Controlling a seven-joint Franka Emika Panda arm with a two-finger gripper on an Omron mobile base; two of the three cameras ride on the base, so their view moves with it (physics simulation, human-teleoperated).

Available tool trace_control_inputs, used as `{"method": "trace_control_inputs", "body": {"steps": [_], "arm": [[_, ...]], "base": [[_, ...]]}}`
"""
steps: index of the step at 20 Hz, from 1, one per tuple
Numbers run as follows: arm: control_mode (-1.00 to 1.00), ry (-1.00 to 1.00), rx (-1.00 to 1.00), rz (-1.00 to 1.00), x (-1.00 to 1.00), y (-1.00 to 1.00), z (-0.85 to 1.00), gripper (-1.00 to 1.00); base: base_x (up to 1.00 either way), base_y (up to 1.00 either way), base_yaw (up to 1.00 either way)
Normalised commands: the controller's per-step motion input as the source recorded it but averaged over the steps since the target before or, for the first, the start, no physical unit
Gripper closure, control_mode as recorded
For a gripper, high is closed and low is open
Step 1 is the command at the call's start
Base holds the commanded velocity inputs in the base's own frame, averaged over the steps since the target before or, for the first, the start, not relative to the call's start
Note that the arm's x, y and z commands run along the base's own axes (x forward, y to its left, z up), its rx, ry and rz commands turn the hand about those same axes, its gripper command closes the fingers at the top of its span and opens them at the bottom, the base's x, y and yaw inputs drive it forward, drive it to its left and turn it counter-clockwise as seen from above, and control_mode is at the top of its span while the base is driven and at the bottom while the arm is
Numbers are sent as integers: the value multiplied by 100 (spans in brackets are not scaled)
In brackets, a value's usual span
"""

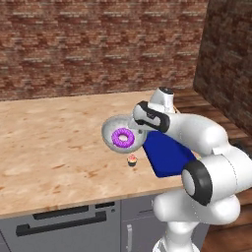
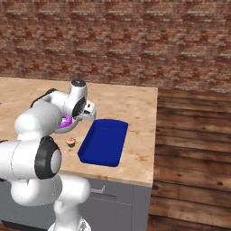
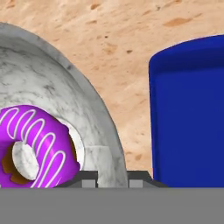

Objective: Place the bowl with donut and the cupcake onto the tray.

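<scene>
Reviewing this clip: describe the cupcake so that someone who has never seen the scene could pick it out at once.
On the wooden counter in front of the brick wall, find the deep-blue tray near the front edge. Just left of it, in front of the grey bowl holding the purple donut, stands the cupcake. It is by far the smallest item: dark base, pink-red frosting.

Tabletop [image 1: 49,142]: light wood-grain slab over grey cabinet fronts, brick wall behind | tray [image 2: 103,142]: deep blue, flat near the right front corner | cupcake [image 1: 132,161]: tiny, upright just left of the tray | bowl [image 1: 114,129]: light grey, donut [image 1: 123,138] inside, behind the cupcake
</scene>
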Motion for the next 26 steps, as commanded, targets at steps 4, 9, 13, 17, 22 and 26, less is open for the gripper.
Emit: {"method": "trace_control_inputs", "body": {"steps": [4, 9, 13, 17, 22, 26], "arm": [[-100, 10, 0, -8, 0, -100, 3, 100], [-100, 11, 5, -9, 0, -100, 0, 100], [-100, 10, 12, -8, 5, -88, -4, 100], [-100, 0, 0, 0, 5, -2, -3, 100], [-100, 0, -3, 0, 18, -25, -25, 100], [-100, 0, -5, 0, 13, -30, -38, 100]], "base": [[0, 0, 0], [0, 0, 0], [0, 0, 0], [0, 0, 0], [0, 0, 0], [0, 0, 0]]}}
